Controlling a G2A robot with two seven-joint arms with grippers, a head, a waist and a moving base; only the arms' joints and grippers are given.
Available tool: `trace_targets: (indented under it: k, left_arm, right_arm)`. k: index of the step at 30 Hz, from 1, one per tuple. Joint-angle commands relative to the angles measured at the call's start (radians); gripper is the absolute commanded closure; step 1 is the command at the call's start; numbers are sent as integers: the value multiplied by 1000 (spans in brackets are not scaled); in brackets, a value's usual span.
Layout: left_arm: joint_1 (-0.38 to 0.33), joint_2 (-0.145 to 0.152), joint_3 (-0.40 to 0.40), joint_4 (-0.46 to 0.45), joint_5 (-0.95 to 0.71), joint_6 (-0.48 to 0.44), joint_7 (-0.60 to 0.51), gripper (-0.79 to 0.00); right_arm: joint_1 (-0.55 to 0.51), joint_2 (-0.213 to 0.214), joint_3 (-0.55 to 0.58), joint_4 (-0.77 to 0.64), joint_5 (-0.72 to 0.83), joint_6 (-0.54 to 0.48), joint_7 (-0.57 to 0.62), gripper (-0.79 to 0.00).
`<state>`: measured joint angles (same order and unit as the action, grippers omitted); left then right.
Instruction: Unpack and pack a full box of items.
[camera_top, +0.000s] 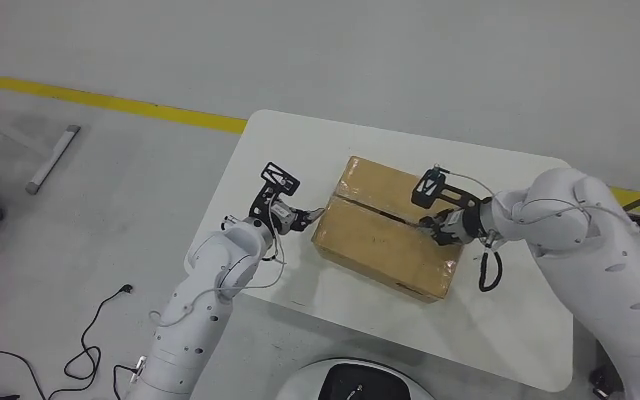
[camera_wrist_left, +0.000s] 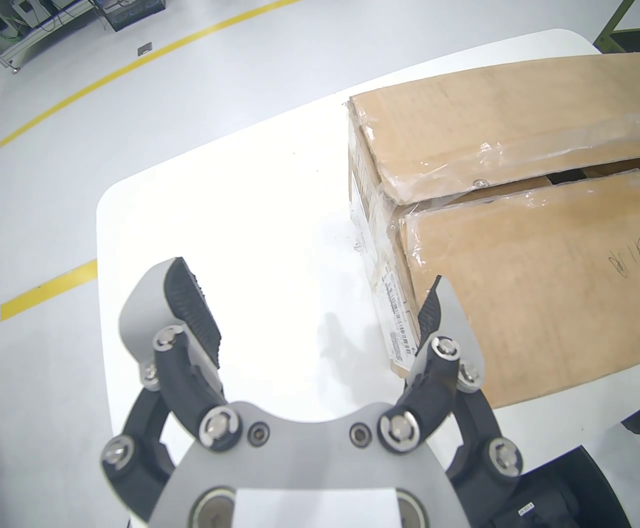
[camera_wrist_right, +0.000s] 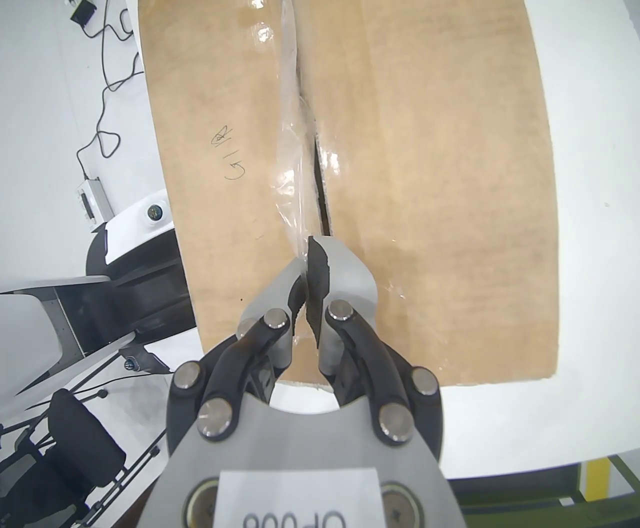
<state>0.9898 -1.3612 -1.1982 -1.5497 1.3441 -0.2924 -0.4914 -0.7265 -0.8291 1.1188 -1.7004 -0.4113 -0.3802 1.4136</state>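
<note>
- Now, the cardboard box (camera_top: 375, 245) sits mid-table with its flaps down, the centre seam partly split under clear tape (camera_wrist_right: 290, 165).
- Our right gripper (camera_wrist_right: 306, 270) is pinched together on that tape near one end of the seam. We judge it best to peel low and along the seam, so the strip lifts rather than tears.
- Our left gripper (camera_wrist_left: 309, 279), fingers apart, hovers just beside the box's short end. Pressing there would steady the box on the white table (camera_top: 500, 330).

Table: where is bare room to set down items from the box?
Widest bare patch: the table corner beyond the left gripper, bordered by the cardboard box and the far edge. Another lies between the box's long side and the near edge. Crowded: both box ends, with the right gripper shut on the tape.
</note>
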Motion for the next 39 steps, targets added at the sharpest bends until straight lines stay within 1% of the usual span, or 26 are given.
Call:
trace_targets:
  k: [1,5,9,22,32,39]
  left_arm:
    - [1,1,-1,-2,-1,4,1,-785]
    - [3,2,0,-5,-2,6,-1,-785]
    - [3,3,0,-7,-3,6,-1,-785]
    - [-4,4,10,-4,-4,18,5,-785]
    - [-3,4,18,-8,-7,26,5,-785]
    - [0,5,20,-11,-7,32,5,-785]
  right_arm:
    - [1,0,-4,11,20,32,12,0]
    - [26,-2,-14,50,64,80,57,0]
    - [60,-6,-41,75,51,117,90,0]
    - [148,-21,-137,136,43,150,122,0]
    - [227,-15,-244,171,29,154,122,0]
    - [262,-10,-303,193,36,159,122,0]
